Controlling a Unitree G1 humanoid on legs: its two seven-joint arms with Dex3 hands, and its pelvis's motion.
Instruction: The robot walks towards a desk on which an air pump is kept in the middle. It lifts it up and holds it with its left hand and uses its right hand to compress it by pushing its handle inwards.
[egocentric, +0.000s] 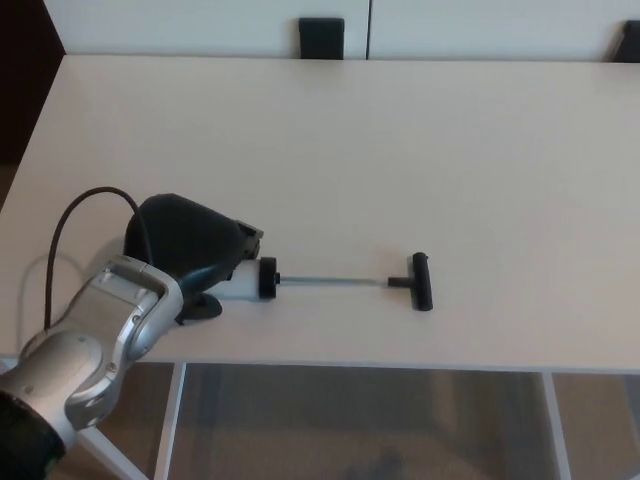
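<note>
A silver, jointed forearm leads to the glossy black left hand (192, 255), wrapped around the air pump (300, 281) at its pale cylinder end. The thin metal rod and black T-handle (421, 281) lie extended on the smooth cream desk (400, 150).

A small dark block shows at twelve o'clock; another at two o'clock.
</note>
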